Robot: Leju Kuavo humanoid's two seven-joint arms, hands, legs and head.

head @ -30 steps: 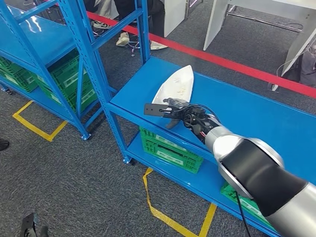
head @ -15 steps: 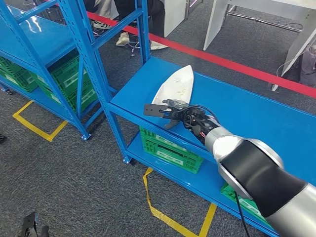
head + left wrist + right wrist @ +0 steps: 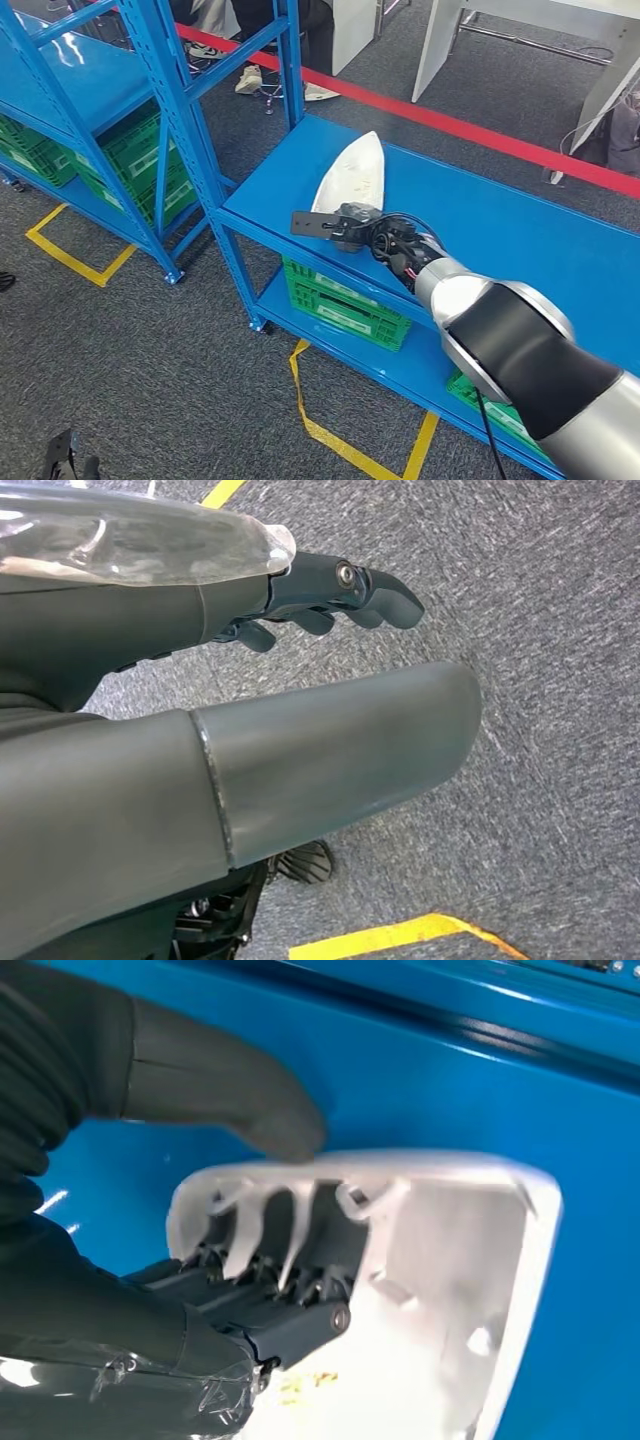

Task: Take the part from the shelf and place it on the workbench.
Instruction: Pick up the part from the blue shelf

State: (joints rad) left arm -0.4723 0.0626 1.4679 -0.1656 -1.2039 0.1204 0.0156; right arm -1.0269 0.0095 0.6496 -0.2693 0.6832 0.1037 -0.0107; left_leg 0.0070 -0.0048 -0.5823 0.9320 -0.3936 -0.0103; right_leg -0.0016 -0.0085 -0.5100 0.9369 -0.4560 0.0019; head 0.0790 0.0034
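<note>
- The right hand (image 3: 349, 222) is reaching out over the blue shelf (image 3: 483, 215) and gripping the near end of the white part (image 3: 353, 172), a pointed, shell-like moulded piece.
- In the right wrist view the hand (image 3: 249, 1290) is pinching the part's (image 3: 423, 1290) edge: the thick grey thumb (image 3: 226, 1095) is pressing on one face of the rim while the darker fingers (image 3: 287, 1310) are lying inside the hollow face.
- The part is sitting over the front left corner area of the shelf's top deck, its pointed tip aiming away from the robot toward the red floor line (image 3: 483, 130); whether its far end is touching the deck or lifting off it cannot be told.
- The silver and black right arm (image 3: 521, 350) is stretching in from the lower right of the head view, with black cables looping at the wrist.
- The left hand (image 3: 332, 590) is hanging over grey carpet (image 3: 543, 680), fingers extended and loosely together, holding nothing; a yellow floor marking (image 3: 392, 935) is running beneath it.
- Green crates (image 3: 343, 300) are sitting on the shelf's lower deck, and more green crates (image 3: 136, 160) are filling the neighbouring blue rack (image 3: 83, 80).
- Yellow tape outlines (image 3: 340, 435) are marking the carpet in front of both racks.
- A person's shoes (image 3: 249, 78) are showing beyond the racks, near the red line.
</note>
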